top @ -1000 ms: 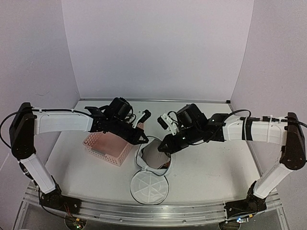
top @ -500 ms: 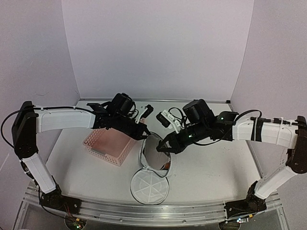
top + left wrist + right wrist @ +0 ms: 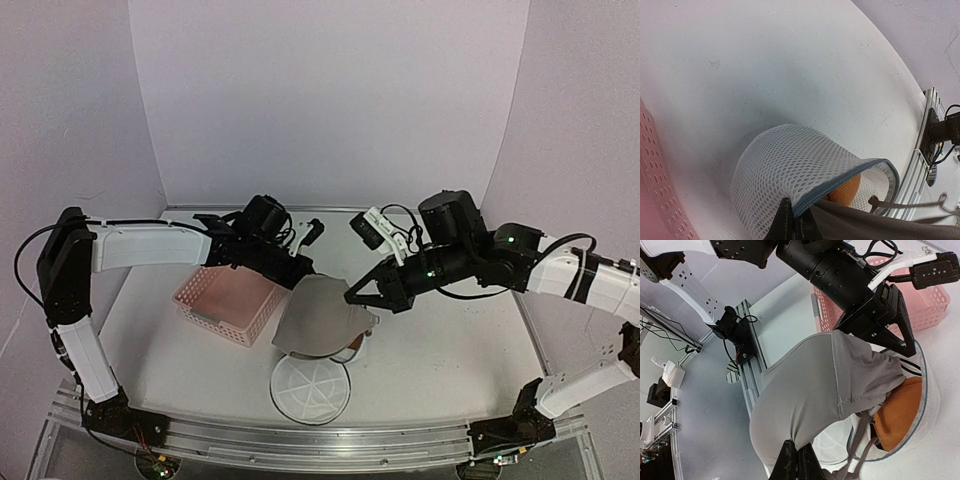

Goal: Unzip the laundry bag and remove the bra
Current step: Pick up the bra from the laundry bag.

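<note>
The white mesh laundry bag [image 3: 790,170] stands open, its zip-off lid [image 3: 312,388] flat on the table in front of it. My left gripper [image 3: 794,220] is shut on the bag's zip rim. My right gripper [image 3: 796,457] is shut on the grey cloth bra [image 3: 815,390] and holds it above the bag; in the top view the garment [image 3: 320,318] hangs over the bag and hides most of it. An orange-tan item [image 3: 900,410] lies inside the bag under the grey cloth. It also shows in the left wrist view [image 3: 847,187]. Thin grey straps hang from the cloth.
The pink lattice basket [image 3: 225,305] stands just left of the bag, under my left arm. The aluminium rail [image 3: 300,445] runs along the near table edge. Lilac walls close in the back and sides.
My right gripper has risen and moved right, drawing the grey cloth up out of the bag so it spreads wide. My left gripper kept its hold on the rim and shifted slightly back.
</note>
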Tool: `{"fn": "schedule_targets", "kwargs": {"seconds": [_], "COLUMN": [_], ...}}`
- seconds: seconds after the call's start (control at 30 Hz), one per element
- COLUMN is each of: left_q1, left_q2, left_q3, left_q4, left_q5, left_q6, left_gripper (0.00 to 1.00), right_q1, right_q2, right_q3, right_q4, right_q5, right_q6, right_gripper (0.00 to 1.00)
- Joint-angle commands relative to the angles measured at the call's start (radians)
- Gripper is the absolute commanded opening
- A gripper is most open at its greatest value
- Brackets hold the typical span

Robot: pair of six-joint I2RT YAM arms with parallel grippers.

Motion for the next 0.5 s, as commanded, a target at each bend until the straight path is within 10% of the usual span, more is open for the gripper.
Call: {"fn": "schedule_targets", "kwargs": {"seconds": [0.0, 0.47], "left_q1": [-0.002, -0.002], "left_q2": [0.01, 0.019], "left_q3": [0.059, 0.051], "left_q4": [0.014, 0.009], "left_q5": [0.001, -0.016], "left_q6": [-0.014, -0.033], "left_gripper": [0.0, 0.01], "right_q1": [0.002, 0.002], "right_q2": [-0.08, -0.157], "right_q3": [0.071, 0.194], "right_q4": [-0.072, -0.142], "right_q5": [0.097, 0.289], "right_q6": [-0.034, -0.013], "right_gripper": [0.0, 0.0]}}
